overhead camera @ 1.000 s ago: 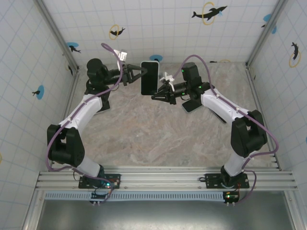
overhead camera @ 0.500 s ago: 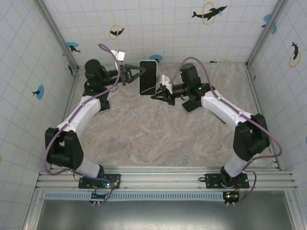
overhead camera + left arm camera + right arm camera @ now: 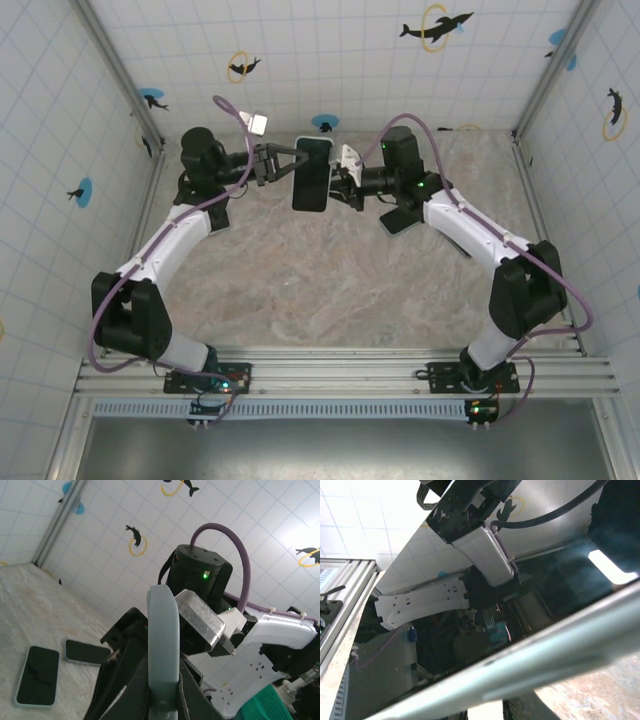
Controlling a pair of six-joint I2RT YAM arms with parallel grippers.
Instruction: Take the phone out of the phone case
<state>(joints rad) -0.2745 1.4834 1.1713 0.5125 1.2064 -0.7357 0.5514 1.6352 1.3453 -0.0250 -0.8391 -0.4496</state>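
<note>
My left jaws are clamped shut on one long edge of the pale blue-grey rubbery phone case (image 3: 162, 630). It stands edge-on between them, with the black glass-fronted phone (image 3: 312, 176) seated inside. I hold it aloft this way so the opposite side is free to be worked on.

My right jaws are at that opposite long edge. From my right wrist the dark screen and pale rim run straight across the view, so I cannot tell how wide those jaws stand or whether they have any purchase.

The cased phone hangs above the far edge of the marbled beige worktop (image 3: 300, 290), about midway between its far corners. A pale-rimmed spare phone (image 3: 37, 675) and a darker flat phone (image 3: 87, 652) lie side by side on the worktop, out of the way.
</note>
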